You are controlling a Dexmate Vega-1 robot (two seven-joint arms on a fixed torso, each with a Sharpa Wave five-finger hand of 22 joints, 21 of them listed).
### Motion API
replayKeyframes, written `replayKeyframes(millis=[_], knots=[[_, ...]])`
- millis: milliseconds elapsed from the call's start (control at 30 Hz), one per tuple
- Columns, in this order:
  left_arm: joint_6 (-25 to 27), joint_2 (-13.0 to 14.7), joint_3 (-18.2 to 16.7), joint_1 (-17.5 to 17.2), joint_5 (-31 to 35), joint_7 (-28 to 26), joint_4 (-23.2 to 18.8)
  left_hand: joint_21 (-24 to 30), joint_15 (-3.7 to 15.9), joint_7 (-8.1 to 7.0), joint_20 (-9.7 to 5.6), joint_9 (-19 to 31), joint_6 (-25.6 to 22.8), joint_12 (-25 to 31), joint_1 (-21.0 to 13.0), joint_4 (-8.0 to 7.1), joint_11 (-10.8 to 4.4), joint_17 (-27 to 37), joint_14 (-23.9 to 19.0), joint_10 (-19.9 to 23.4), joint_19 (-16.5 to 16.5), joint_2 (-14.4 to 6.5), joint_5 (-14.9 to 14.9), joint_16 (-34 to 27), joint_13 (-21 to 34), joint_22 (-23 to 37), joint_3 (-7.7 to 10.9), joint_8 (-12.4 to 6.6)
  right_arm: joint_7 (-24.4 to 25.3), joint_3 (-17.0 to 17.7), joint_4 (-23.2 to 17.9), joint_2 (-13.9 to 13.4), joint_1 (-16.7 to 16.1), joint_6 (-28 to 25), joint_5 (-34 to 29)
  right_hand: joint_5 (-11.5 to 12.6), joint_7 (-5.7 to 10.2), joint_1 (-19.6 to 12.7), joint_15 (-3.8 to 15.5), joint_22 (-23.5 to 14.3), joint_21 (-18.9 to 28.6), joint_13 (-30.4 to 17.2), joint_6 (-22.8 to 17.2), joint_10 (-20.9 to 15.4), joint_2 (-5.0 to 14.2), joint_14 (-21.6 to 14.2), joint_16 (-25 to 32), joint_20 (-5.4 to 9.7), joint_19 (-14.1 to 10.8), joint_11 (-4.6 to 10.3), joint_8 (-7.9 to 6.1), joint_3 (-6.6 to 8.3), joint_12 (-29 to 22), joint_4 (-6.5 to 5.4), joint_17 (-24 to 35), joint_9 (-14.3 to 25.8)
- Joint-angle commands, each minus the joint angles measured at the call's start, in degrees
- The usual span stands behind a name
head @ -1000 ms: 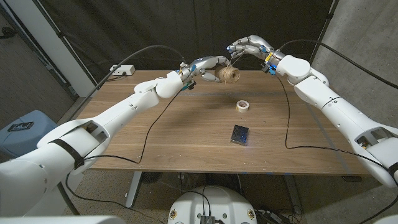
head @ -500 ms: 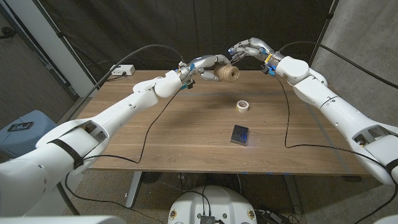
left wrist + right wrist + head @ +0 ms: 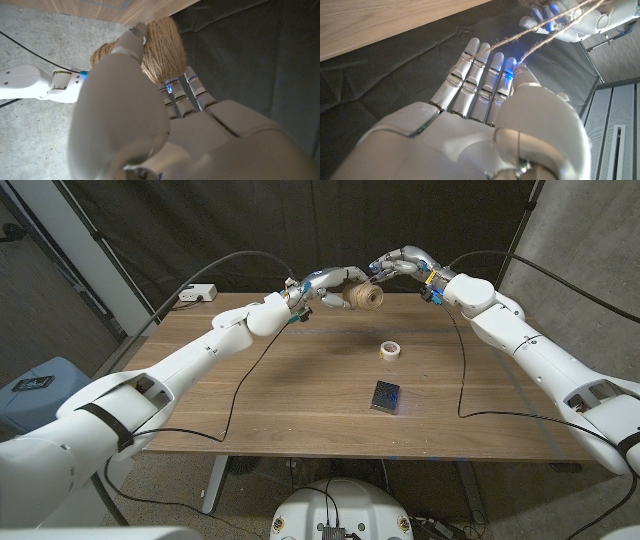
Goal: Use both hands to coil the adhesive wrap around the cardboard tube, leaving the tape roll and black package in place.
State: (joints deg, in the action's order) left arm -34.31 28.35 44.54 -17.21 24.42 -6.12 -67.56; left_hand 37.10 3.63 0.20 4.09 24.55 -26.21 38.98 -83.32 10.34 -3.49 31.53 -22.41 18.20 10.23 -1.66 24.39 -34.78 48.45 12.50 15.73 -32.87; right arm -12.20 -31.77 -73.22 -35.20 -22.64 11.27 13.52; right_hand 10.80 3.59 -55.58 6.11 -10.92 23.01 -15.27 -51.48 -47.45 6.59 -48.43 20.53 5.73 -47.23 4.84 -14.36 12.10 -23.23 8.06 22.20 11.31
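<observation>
Head view first: both hands are up over the far edge of the counter (image 3: 300, 395). The left hand (image 3: 325, 283) grips the twine-wound tube (image 3: 366, 299), fingers closed around it, holding it in the air above the far edge. The right hand (image 3: 397, 263) sits just beyond and above the tube, fingers curled in, pinching a strand of twine (image 3: 372, 279) that runs down to the tube. The tape roll (image 3: 391, 351) lies on the counter nearer than the tube, well apart from it, and the black package (image 3: 386, 396) lies nearer still, just past the tape roll. A white box (image 3: 198, 293) with a cable sits at the far left corner, well away from the tube.

Left wrist view: the left hand (image 3: 150, 125) looms large, thumb pressed against the tube (image 3: 162, 47), brown twine wound thick around it, fingers wrapped behind. The right arm (image 3: 40, 84) shows beyond the tube.

Right wrist view: the right hand (image 3: 485, 95) has fingers extended side by side, thumb tucked against them, twine (image 3: 530, 37) passing across the fingertips and stretching off toward the left hand (image 3: 570, 20) beyond.
</observation>
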Motion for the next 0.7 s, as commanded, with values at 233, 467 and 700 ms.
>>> replayKeyframes(millis=[233, 467, 700], knots=[[0.16, 0.38, -0.63, -0.13, -0.20, 0.03, -0.95, 0.46, 0.10, 0.27, 0.10, 0.19, -1.03, 0.21, -0.03, -1.24, -0.07, 4.39, -0.91, 0.78, -0.32, -3.96, 0.60, -0.30, 0.18, -0.02, 1.59, -0.52, 0.30, -0.32, 2.13, 0.07, -0.24, -1.23, 0.37, 0.10, -0.05, 0.18, 5.95, 0.02, 0.23, -0.21, -0.60, -0.40, 0.09, -0.54, -0.07, 2.54, 0.41, -0.18, 0.33, -0.08, 0.31, 0.16, 0.29, 0.29], [0.52, 0.42, -0.84, -0.31, -0.29, 0.13, -1.37, 0.55, 0.02, 0.39, 0.11, 0.20, -0.97, 0.16, -0.06, -1.25, -0.01, 4.52, -0.81, 0.67, -0.42, -4.08, 0.60, -0.35, 0.25, -0.05, 1.63, -0.49, 0.39, -0.28, 1.73, -0.41, -0.85, -1.89, 0.60, 0.10, -0.06, 0.21, 5.93, 0.02, 0.23, -0.22, -0.60, -0.24, 0.09, -0.43, -0.20, 2.52, 0.54, -0.30, 0.41, -0.10, 0.50, 0.15, 0.28, 0.30], [0.46, 0.38, -0.92, -0.26, -0.23, 0.02, -1.43, 0.67, -0.01, 0.33, 0.13, 0.24, -0.95, 0.14, -0.07, -1.22, -0.10, 4.57, -0.81, 0.68, -0.41, -4.09, 0.62, -0.34, 0.29, -0.08, 1.66, -0.50, 0.47, -0.49, 1.64, -0.71, -1.37, -2.73, 0.57, 0.11, 0.07, 0.22, 5.93, 0.03, 0.25, -0.27, -0.49, -0.08, 0.12, -0.41, -0.26, 2.53, 0.61, -0.27, 0.56, -0.11, 0.68, 0.13, 0.32, 0.31]])
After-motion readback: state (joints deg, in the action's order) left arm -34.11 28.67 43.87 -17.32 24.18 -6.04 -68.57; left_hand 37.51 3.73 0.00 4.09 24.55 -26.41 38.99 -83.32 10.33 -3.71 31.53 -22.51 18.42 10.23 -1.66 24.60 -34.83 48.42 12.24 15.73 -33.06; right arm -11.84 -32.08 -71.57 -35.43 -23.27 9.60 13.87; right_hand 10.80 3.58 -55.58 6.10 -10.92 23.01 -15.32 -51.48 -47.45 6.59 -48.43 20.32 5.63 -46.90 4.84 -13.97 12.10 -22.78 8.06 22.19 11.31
